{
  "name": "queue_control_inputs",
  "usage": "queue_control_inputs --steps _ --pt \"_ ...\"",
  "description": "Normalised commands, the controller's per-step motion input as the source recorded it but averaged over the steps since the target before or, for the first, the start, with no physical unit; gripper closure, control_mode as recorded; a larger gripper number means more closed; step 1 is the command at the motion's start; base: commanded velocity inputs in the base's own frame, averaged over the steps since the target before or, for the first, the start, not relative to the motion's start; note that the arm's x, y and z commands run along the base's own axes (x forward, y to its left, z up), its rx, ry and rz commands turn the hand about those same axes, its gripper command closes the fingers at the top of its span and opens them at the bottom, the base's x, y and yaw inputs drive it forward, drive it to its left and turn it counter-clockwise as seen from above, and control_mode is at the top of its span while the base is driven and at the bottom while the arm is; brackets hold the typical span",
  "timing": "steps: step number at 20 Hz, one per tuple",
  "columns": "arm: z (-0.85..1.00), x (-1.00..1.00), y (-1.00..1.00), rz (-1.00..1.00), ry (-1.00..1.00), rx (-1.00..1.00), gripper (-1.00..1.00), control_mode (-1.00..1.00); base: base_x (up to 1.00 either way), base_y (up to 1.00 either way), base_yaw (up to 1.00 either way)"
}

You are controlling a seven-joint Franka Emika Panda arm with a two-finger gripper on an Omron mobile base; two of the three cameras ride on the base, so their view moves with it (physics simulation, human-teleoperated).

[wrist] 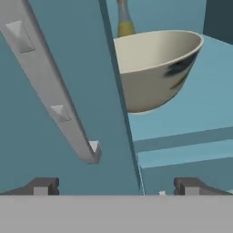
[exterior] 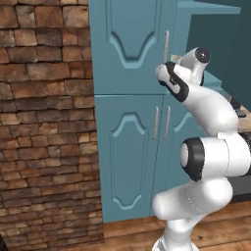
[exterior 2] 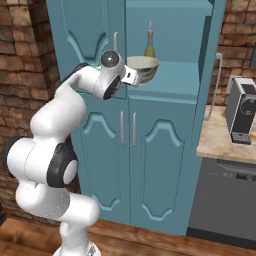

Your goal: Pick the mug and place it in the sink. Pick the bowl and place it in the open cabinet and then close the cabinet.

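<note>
Sitting on the open cabinet [exterior 2: 165, 82] shelf, the pale grey-green, cream-lined bowl [wrist: 154, 68] faces the released gripper [wrist: 116, 185].

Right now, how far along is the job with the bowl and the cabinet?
Done: the bowl sits on the shelf inside the open tall teal cabinet, beside a yellow-green bottle. In hand: the gripper has its jaws open and empty, just in front of the bowl, near the closed left door's silver handle. Left: shutting the open right door. The mug and sink step can't be judged here.
</note>
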Motion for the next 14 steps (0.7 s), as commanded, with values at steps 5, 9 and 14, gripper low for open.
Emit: queue_control_inputs --steps 5,9,14 --pt "-0.02 0.57 -0.03 -0.03 -0.22 -0.13 -1.00 -1.00 0.00 0.00 0.00" --pt "0.00 0.31 0.14 0.00 -0.31 -0.14 -1.00 -1.00 0.00 0.00 0.00" --pt "0.01 0.33 0.02 -0.04 -0.17 -0.14 -1.00 -1.00 0.00 0.00 0.00"
